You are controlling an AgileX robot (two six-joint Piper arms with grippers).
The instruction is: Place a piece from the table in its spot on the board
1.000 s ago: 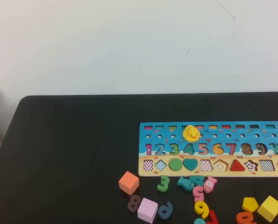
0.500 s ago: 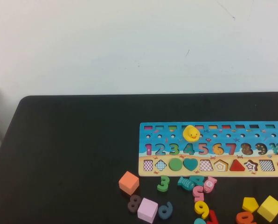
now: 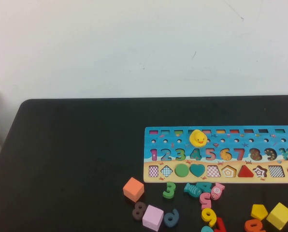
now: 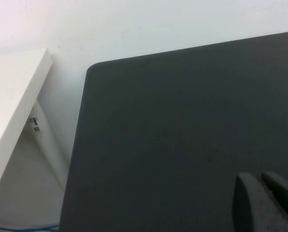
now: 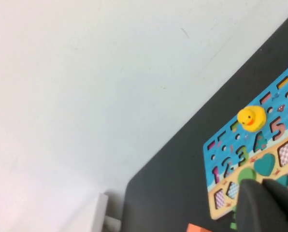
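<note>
Lay at the lower right of the high view, on the table: the piece, flat and yellow, just beside the larger yellow cube and below the board; not yet lifted, not yet in the pentagon slot of the beige row, up and to the left of it. Judged nearer to the right arm, since near the right edge. Seen only as a dark tip in its wrist view, the right gripper, held up in front of the board; fingers not told apart. Parked over bare table, the left gripper; closed.
</note>
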